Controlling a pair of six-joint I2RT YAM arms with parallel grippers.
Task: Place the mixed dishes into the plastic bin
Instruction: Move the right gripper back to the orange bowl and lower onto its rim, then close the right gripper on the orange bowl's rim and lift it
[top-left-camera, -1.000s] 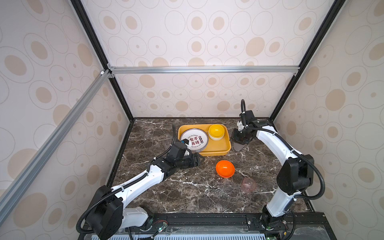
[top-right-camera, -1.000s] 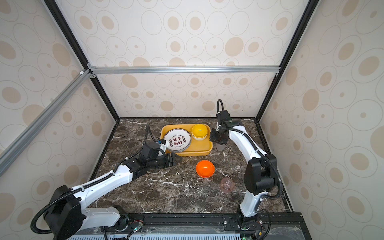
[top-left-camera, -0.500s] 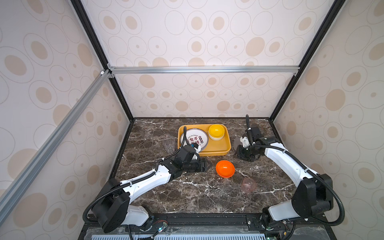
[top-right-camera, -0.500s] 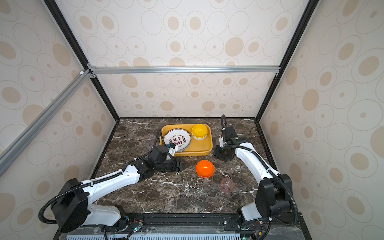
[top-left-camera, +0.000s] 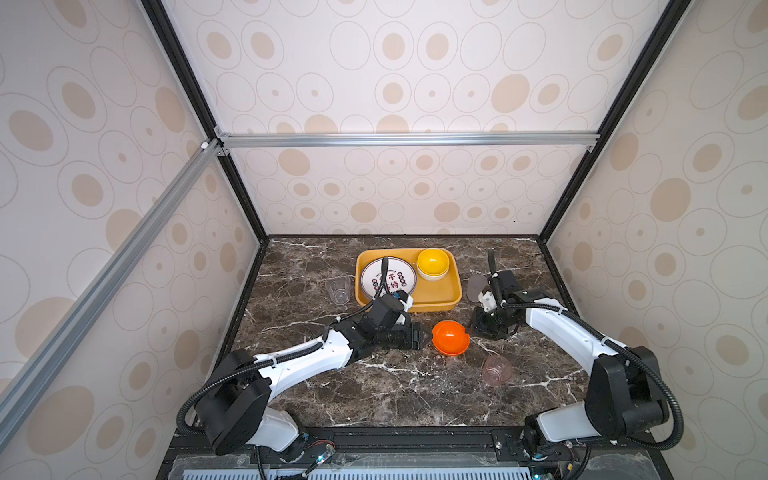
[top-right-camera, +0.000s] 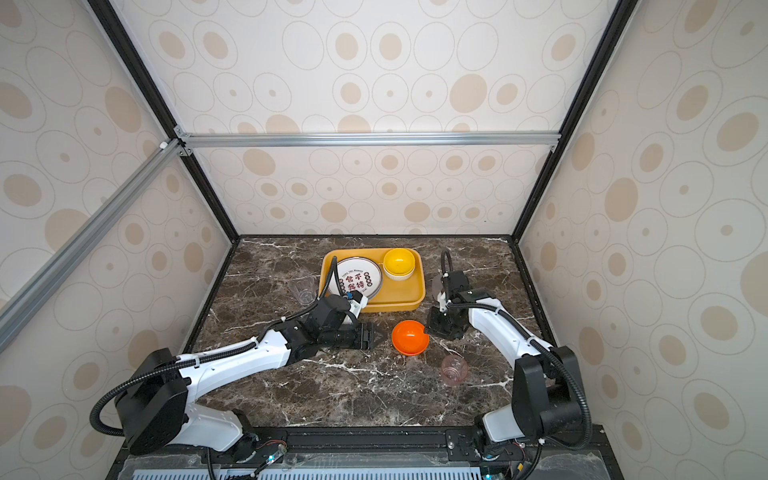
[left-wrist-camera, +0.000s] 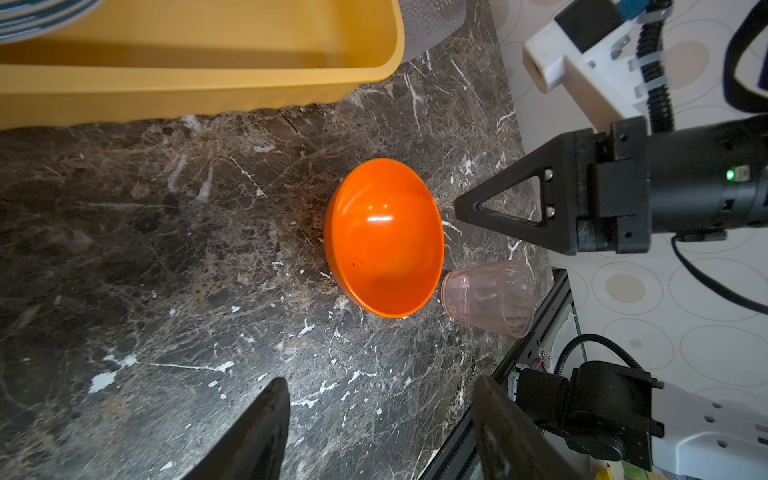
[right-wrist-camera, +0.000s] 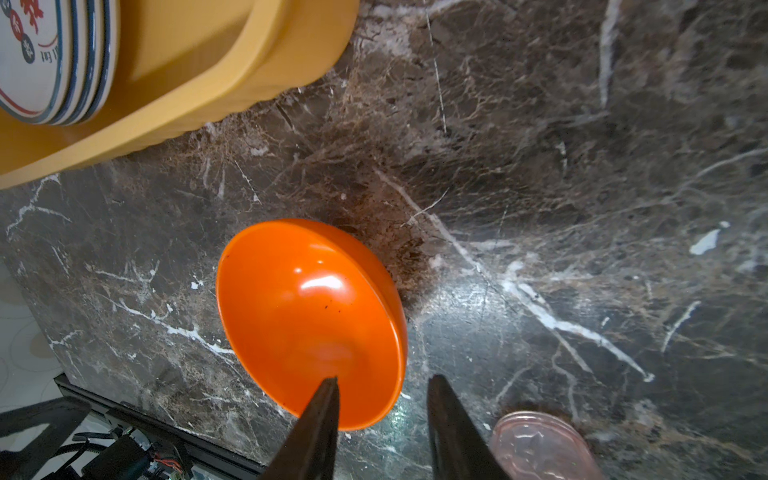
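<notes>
Right wrist view: right tool (right-wrist-camera: 382, 379), newly arrived from beside the plastic bin (right-wrist-camera: 249, 62), narrowly straddles the rim of the orange bowl (right-wrist-camera: 307, 316), ready to pinch; left tool (left-wrist-camera: 378, 381) gapes wide.

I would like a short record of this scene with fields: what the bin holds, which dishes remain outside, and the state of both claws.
Bin: holds stack of plates and yellow bowl
Outside it: orange bowl in front of it; pink cup nearer the front edge; clear cup to its left; grey cup to its right
Left claw: open, empty, pointing at orange bowl
Right claw: open, fingers astride orange bowl's rim, not closed on it
</notes>
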